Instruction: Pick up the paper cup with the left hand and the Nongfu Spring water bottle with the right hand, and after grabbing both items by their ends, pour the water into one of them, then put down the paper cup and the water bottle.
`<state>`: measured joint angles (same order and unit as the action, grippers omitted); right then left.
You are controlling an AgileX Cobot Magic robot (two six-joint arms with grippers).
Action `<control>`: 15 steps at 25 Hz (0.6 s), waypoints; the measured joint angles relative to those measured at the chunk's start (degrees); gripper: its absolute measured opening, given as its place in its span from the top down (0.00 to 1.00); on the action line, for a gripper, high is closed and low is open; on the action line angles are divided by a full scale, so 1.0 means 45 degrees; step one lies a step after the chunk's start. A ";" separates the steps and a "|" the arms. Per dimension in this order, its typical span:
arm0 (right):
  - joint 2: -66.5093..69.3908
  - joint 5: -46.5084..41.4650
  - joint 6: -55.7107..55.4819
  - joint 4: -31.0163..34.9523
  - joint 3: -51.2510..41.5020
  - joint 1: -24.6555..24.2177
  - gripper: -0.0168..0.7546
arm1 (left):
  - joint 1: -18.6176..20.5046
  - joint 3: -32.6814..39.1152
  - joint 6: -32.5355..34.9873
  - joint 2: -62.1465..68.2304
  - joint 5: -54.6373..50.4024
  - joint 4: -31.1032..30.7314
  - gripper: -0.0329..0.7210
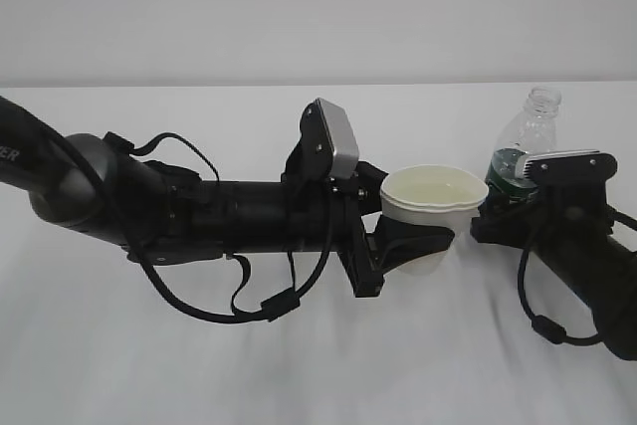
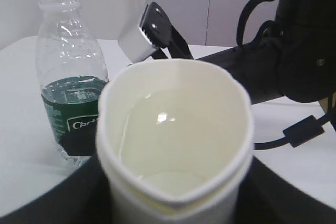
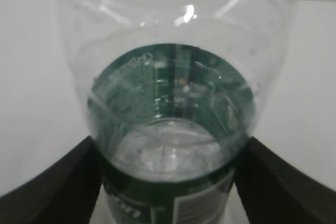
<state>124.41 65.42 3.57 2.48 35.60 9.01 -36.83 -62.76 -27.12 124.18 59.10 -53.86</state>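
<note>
Exterior view: the left hand (image 1: pixel 423 236), reaching in from the left across a white table (image 1: pixel 299 365), has its jaws clamped around the lower wall of the paper cup (image 1: pixel 430 201), which sits upright between its fingers with the rim squeezed slightly out of round. Just beyond that claw's tips, to the right, the Nongfu Spring water bottle (image 1: pixel 526 141) stands upright and capless on the table, its dark green label facing the cup; the two vessels are close together, though contact cannot be made out. The right hand (image 1: pixel 498 208), coming from the right edge, flanks the bottle's lower body; its black fingers (image 3: pixel 47 182) lie on either side of the label in the right wrist view, spread wide, and whether they touch the plastic cannot be told. Seen from the left wrist, the cup fills the space between the jaws and holds the water (image 2: pixel 173 140), clear and shallow against the cream lining, while the bottle stands ahead and left of the claw.
</note>
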 joint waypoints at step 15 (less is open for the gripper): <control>-0.4066 0.0023 0.0000 -0.0124 -0.3570 0.0000 0.22 | 0.0019 0.0000 0.0047 0.0000 -0.0101 0.0155 0.41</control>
<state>106.12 65.52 3.57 1.93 19.53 9.01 -36.74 -62.76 -26.91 124.18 58.64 -53.16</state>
